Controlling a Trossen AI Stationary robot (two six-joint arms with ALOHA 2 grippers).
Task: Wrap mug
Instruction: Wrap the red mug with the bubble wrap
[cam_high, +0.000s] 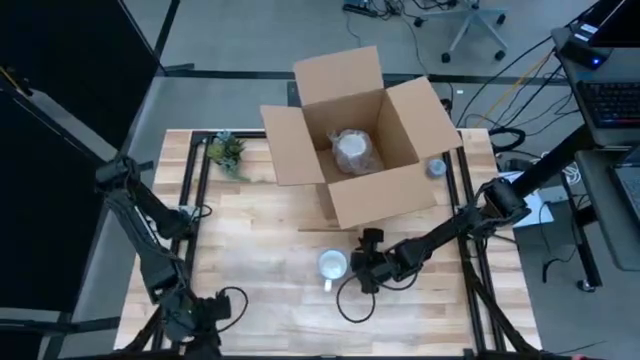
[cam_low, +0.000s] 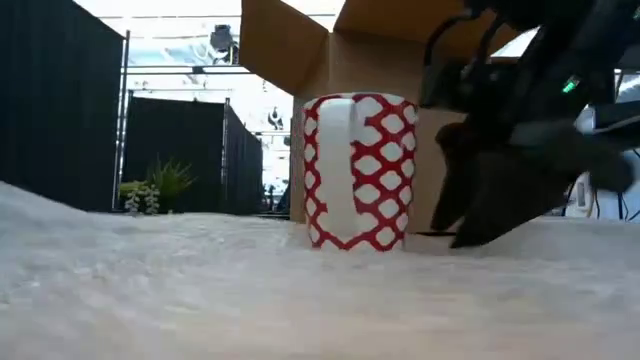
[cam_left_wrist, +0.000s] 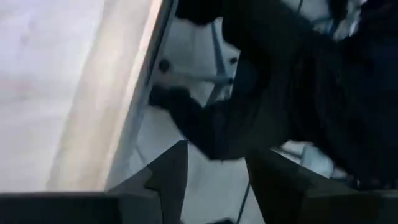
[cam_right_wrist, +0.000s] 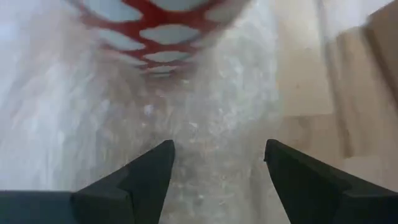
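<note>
A white mug (cam_high: 332, 265) with a red lattice pattern stands upright on its base on a clear sheet of bubble wrap (cam_low: 300, 290) spread over the wooden table. Its handle (cam_low: 336, 170) faces the table's near edge. My right gripper (cam_high: 362, 272) sits low over the wrap just to the right of the mug, open, with nothing between its fingers. In the right wrist view the mug (cam_right_wrist: 163, 31) lies ahead of the open right gripper (cam_right_wrist: 217, 163). My left gripper (cam_high: 200, 315) waits at the table's near left corner, open (cam_left_wrist: 214, 180).
An open cardboard box (cam_high: 300, 140) stands at the far middle of the table with a wrapped object (cam_high: 355, 152) inside. A small green plant (cam_high: 228, 152) is at the far left. A tape roll (cam_high: 436, 167) lies right of the box. Black frame rails run along both sides.
</note>
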